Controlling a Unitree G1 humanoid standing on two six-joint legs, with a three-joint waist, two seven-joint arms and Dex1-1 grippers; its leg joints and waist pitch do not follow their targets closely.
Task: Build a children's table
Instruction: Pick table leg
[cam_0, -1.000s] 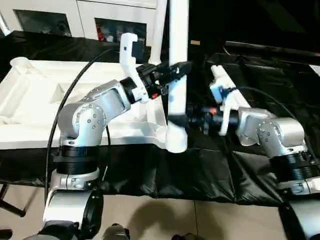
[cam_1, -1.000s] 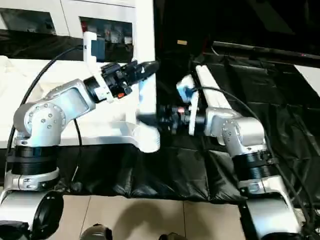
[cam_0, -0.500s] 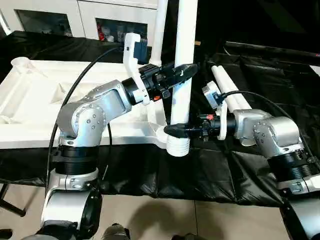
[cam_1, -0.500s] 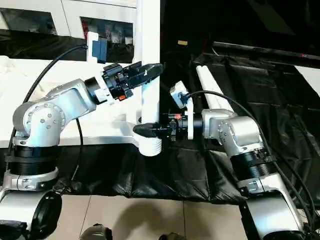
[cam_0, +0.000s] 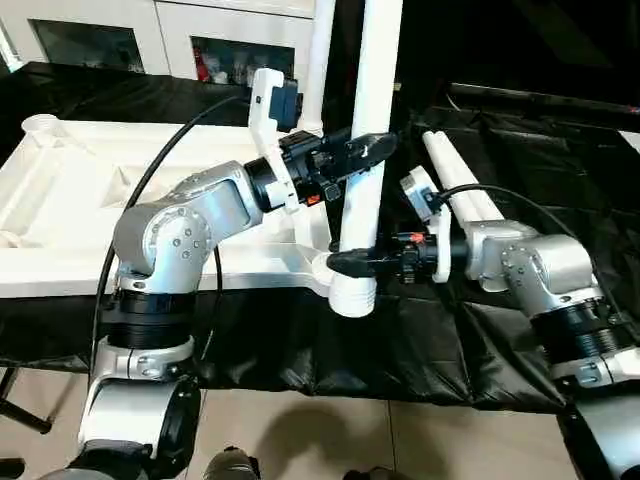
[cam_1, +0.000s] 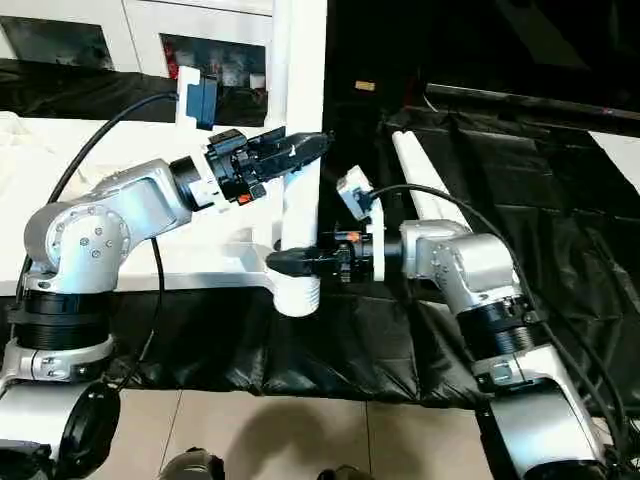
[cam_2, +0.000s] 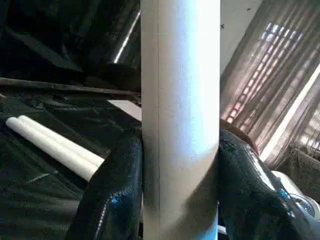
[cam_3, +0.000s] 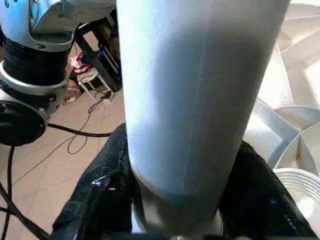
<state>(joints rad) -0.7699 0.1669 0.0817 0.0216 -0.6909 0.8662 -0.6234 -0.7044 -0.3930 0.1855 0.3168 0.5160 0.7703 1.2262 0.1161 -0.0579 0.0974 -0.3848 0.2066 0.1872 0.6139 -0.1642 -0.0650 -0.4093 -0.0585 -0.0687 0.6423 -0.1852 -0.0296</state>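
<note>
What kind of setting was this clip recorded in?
Probably an indoor lab or workshop, not a home. The bench is draped in black sheeting, a white cabinet with glass doors stands behind it, the floor is tiled, and loose cables trail across it in the right wrist view.

One tabletop (cam_0: 60, 200), four legs (cam_0: 372, 120), two end effectors (cam_0: 365, 150).

Table top (cam_0: 70, 200) lying on the left of the bench, upright leg (cam_0: 368, 130) held in the air near its near right corner socket (cam_0: 350, 290), second upright leg (cam_0: 320, 50) just behind, two legs (cam_0: 462, 190) lying side by side to the right, cabinet (cam_0: 150, 40) behind the top.
</note>
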